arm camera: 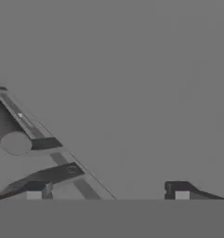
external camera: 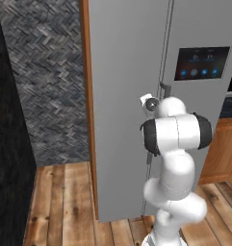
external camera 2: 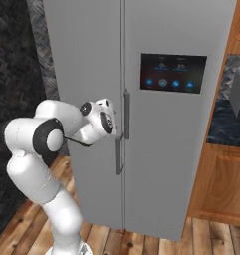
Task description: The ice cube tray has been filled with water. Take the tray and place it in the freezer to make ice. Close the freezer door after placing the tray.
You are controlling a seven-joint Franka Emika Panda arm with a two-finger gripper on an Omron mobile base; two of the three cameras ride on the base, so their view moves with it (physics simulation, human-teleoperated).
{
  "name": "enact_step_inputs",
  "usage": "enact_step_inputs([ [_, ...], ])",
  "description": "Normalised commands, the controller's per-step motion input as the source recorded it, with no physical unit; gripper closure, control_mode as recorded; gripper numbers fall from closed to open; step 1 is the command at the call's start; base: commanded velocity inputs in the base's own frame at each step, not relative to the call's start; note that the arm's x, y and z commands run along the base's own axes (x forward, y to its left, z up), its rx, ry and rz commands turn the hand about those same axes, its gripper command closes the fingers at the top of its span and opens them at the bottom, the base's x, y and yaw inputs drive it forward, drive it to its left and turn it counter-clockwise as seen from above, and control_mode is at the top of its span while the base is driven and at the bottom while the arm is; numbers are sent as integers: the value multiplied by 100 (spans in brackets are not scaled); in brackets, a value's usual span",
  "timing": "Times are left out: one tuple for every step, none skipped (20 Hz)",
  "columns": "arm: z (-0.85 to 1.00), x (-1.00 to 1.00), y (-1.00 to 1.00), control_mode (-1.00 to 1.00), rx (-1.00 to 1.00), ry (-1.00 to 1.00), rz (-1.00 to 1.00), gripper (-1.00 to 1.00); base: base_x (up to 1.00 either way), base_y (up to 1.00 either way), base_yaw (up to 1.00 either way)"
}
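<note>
The freezer door [external camera: 127, 86] [external camera 2: 86, 69] is the plain grey left panel of the refrigerator, and it stands shut against the right door. Its slim vertical handle [external camera 2: 118, 157] hangs beside the centre seam. My gripper [external camera 2: 116, 130] [arm camera: 108, 194] is pressed close to the door front at the top of that handle, jaws open wide. Both fingertips [arm camera: 36, 193] show with bare grey panel between them. In the hand view a handle end [arm camera: 13, 139] sits to the left of the fingers. The ice cube tray and its water are out of view.
The refrigerator's right door carries a dark blue-lit display panel [external camera: 201, 62] [external camera 2: 174, 72] and its own handle [external camera 2: 126, 114]. A wooden cabinet [external camera 2: 221, 184] stands to the right, a dark herringbone wall [external camera: 45, 72] to the left. Wooden floor [external camera: 64, 202] lies below.
</note>
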Motion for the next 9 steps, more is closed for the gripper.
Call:
enact_step_inputs([
  [15,59,-91,-100,29,0,48,-100,0,0,0],
  [19,64,-89,-100,29,0,47,-100,0,0,0],
  [20,63,-82,-100,29,1,45,-100,0,0,0],
  [17,66,-80,-100,29,2,45,-100,0,0,0],
  [15,66,-72,-100,28,4,44,-100,0,0,0],
  [14,69,-70,-100,28,4,44,-100,0,0,0],
  [13,71,-69,-100,27,5,44,-100,0,0,0],
  [13,76,-60,-100,26,7,41,-100,0,0,0],
  [16,84,-51,-100,26,11,38,-100,0,0,0],
])
